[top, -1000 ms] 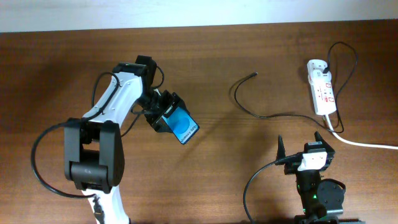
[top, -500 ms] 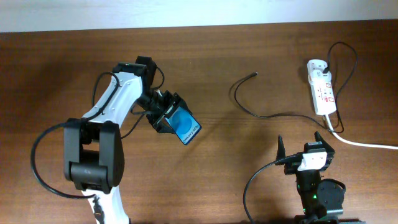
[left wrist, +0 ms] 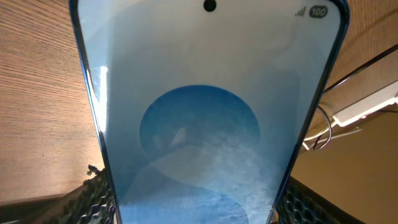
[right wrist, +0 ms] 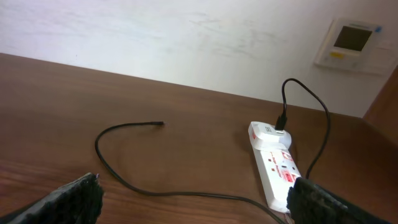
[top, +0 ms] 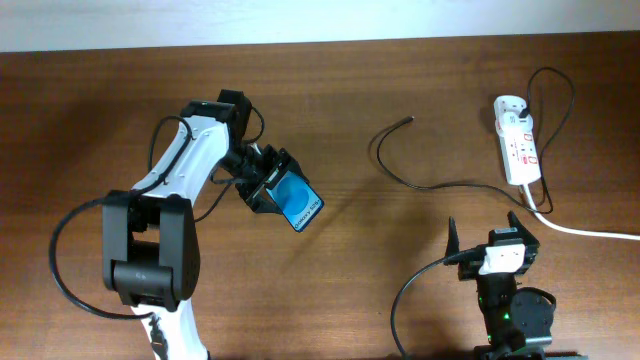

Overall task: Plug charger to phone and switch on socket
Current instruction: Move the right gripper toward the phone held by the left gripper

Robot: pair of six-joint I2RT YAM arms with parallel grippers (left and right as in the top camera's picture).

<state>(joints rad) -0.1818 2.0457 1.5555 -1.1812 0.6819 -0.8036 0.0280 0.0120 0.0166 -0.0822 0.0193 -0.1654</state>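
My left gripper (top: 270, 190) is shut on the phone (top: 297, 204), a blue-screened slab held tilted above the table left of centre; its screen fills the left wrist view (left wrist: 205, 124). The charger (top: 400, 168) is a thin black cable curving across the table, its plug tip at the far centre (top: 409, 119); it also shows in the right wrist view (right wrist: 124, 155). The socket (top: 519, 139) is a white power strip at the far right, also in the right wrist view (right wrist: 275, 163). My right gripper (top: 486, 232) is open and empty near the front edge, well short of the cable.
A thick white cord (top: 590, 232) runs from the socket toward the right edge. A white wall with a wall panel (right wrist: 351, 42) stands behind the table. Bare wood lies between the phone and the charger tip.
The left gripper and the phone have barely moved. The right arm has not moved.
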